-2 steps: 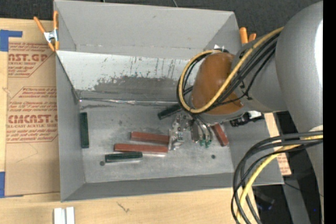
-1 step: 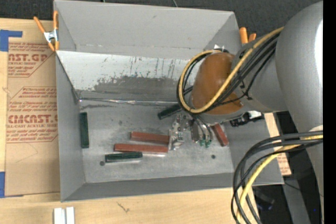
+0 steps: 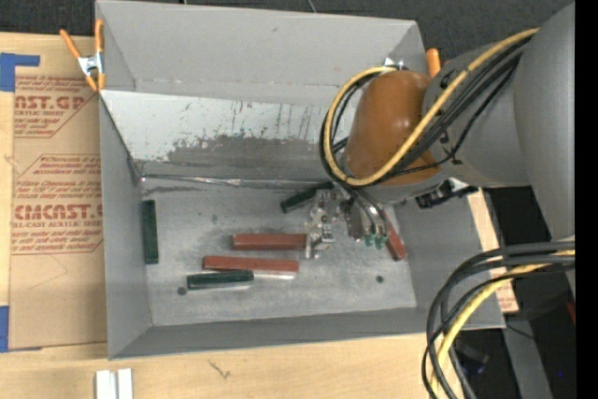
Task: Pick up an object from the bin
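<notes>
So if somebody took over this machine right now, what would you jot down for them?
End effector: low in the bin, by the right end of the upper red-brown bar; nothing visibly held.
Nearby: lower red-brown bar, dark green bar, short red piece. A green stick lies by the left wall.
Done: nothing lifted.
Left: grasp one, lift it out.

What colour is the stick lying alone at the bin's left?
The slim flat stick is dark green; the camera view shows it.
</notes>
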